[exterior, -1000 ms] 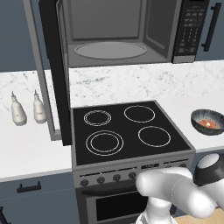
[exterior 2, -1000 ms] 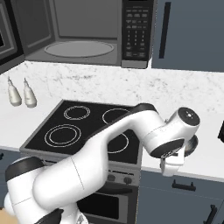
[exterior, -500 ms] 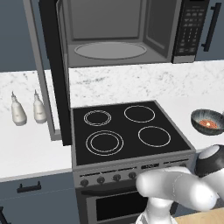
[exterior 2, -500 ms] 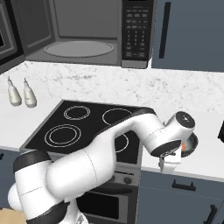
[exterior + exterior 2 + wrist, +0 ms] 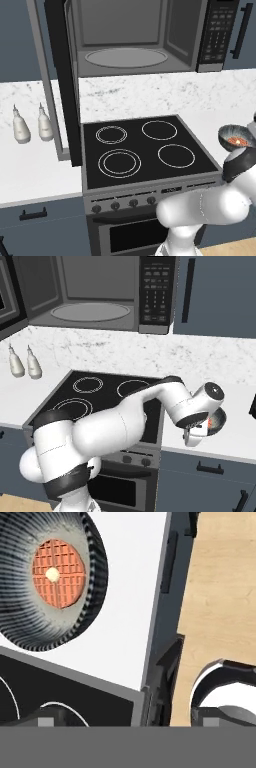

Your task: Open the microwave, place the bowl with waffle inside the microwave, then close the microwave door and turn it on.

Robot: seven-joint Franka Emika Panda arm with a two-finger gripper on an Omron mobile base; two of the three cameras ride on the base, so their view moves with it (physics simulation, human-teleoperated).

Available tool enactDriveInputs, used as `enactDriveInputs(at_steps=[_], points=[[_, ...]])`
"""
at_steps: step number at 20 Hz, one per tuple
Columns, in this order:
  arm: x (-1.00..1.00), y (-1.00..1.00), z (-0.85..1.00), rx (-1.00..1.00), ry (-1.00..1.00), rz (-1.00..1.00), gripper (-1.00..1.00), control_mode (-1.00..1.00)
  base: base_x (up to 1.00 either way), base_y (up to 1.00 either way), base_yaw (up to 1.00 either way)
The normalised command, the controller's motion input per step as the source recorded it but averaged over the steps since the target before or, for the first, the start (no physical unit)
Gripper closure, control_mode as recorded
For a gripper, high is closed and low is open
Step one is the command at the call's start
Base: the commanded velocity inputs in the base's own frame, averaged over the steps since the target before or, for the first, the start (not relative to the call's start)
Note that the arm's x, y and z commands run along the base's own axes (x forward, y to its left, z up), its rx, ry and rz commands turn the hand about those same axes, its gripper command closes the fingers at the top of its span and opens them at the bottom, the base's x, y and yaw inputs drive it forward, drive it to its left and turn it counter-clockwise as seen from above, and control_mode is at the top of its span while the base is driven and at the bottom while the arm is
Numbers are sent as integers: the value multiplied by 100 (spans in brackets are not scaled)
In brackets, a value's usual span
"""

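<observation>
The microwave (image 5: 140, 40) hangs above the stove with its door (image 5: 62, 85) swung wide open to the left, baring the round glass turntable (image 5: 125, 56). The dark ribbed bowl (image 5: 47, 579) sits on the white counter right of the stove, holding the orange-brown waffle (image 5: 59, 573). My gripper (image 5: 129, 719) hovers open over the counter's front edge, just in front of the bowl, and nothing is between its fingers. In the right base view the gripper (image 5: 194, 437) hides part of the bowl (image 5: 218, 421). In the left base view the bowl (image 5: 236, 136) shows beyond my wrist.
A black stove (image 5: 145, 150) with four ring burners lies under the microwave. Two pale bottles (image 5: 31, 125) stand on the left counter. Dark blue cabinets (image 5: 220, 296) flank the microwave on the right. Wooden floor (image 5: 220, 587) lies below the counter edge.
The hand has crept a little farther toward the bowl. The jaws have stayed open and the bowl has not moved.
</observation>
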Motion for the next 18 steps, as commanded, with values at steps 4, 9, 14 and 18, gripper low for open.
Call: enactDriveInputs(at_steps=[4,9,14,18], points=[[48,-44,-30,5,0,-1,-100,-100,0,0,0],[11,-43,-42,0,0,-5,-100,-100,0,0,0],[14,-34,-19,1,0,-3,-100,-100,0,0,0],[30,-18,-13,0,0,0,-100,-100,0,0,0]])
